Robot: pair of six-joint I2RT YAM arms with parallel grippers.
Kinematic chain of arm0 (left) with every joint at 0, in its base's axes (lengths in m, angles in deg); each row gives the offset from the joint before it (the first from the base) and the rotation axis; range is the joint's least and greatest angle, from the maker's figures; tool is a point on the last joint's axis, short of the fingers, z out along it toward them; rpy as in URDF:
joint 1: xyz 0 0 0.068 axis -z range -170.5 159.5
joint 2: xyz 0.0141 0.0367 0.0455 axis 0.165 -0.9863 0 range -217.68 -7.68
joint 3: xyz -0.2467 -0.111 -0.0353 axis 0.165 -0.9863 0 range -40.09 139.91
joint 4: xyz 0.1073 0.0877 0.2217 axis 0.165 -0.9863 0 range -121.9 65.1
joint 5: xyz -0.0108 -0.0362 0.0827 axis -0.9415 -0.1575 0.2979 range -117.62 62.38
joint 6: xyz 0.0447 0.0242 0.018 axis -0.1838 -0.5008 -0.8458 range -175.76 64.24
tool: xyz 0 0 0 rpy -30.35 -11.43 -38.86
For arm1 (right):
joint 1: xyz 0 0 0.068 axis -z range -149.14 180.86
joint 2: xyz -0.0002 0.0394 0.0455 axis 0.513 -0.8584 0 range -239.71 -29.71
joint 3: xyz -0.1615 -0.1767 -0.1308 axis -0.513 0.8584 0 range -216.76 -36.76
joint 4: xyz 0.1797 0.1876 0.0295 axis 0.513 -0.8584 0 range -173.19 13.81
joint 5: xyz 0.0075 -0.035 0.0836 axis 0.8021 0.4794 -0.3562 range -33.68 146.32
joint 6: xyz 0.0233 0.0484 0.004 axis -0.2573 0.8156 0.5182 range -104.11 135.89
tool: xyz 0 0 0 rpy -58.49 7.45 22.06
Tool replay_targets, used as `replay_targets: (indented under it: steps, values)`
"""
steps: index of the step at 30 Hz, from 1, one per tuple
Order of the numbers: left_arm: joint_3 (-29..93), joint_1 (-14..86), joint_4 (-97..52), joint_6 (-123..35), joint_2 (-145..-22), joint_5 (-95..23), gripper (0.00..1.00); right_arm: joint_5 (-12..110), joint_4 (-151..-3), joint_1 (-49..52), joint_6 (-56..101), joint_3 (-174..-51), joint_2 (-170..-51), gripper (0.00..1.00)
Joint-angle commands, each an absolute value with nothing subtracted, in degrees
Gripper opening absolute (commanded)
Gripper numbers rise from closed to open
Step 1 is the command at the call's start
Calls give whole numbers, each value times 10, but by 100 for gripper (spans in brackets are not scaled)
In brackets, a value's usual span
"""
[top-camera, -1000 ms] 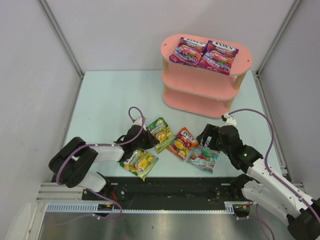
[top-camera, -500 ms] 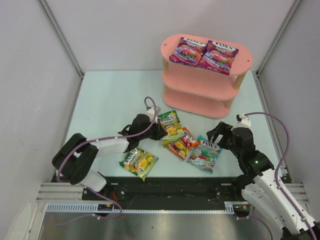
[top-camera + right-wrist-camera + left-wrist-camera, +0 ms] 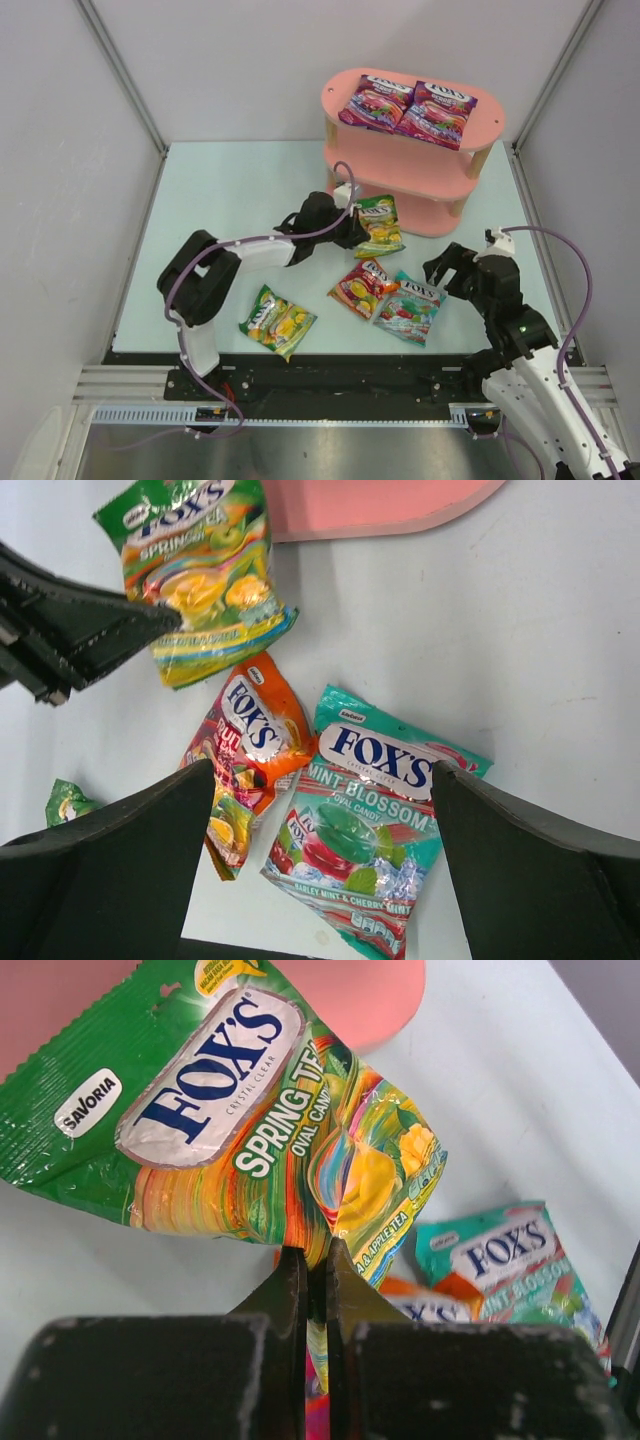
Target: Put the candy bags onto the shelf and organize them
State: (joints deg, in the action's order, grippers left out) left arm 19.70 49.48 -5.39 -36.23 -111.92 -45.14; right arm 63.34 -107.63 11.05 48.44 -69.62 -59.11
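left gripper (image 3: 349, 228) clenched on yellow-green bag (image 3: 379, 226) mid-frame beside shelf (image 3: 400, 166); right gripper (image 3: 453, 272) jaws spread by teal bag (image 3: 410, 308), lower right

Left wrist: yellow-green bag (image 3: 250, 1150) hem buried between the left fingers (image 3: 285, 1290); red-orange bag (image 3: 400, 1290) mostly behind them; shelf (image 3: 350, 1000) clipped by the top edge. Right wrist: second yellow-green bag (image 3: 62, 802) just a corner beyond one of the right fingers (image 3: 120, 880).

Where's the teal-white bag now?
The teal-white bag lies flat on the table, right of centre in the top view, against the red-orange bag, before the right gripper.
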Motion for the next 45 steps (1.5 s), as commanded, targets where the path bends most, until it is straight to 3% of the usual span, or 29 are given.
replay_targets:
  steps: [1,25,29,30,33,39,45]
  values:
    - [299,509,-60,-399,-1164,-484,0,627,-1082,117,474,-727,-587,94]
    - [601,533,-180,-429,-1341,-483,0,613,-1082,140,467,-727,-599,94]
    - [594,533,-177,-421,-1333,-456,56,608,-1084,141,468,-727,-597,94]
    - [582,533,-172,-422,-1327,-444,61,607,-1084,141,469,-726,-597,94]
    - [521,533,-146,-422,-1286,-434,73,606,-1086,141,470,-726,-595,94]
    - [403,533,-115,-418,-1194,-403,85,603,-1079,143,466,-727,-603,94]
    - [282,531,-98,-397,-1078,-354,90,597,-1073,143,462,-727,-608,94]
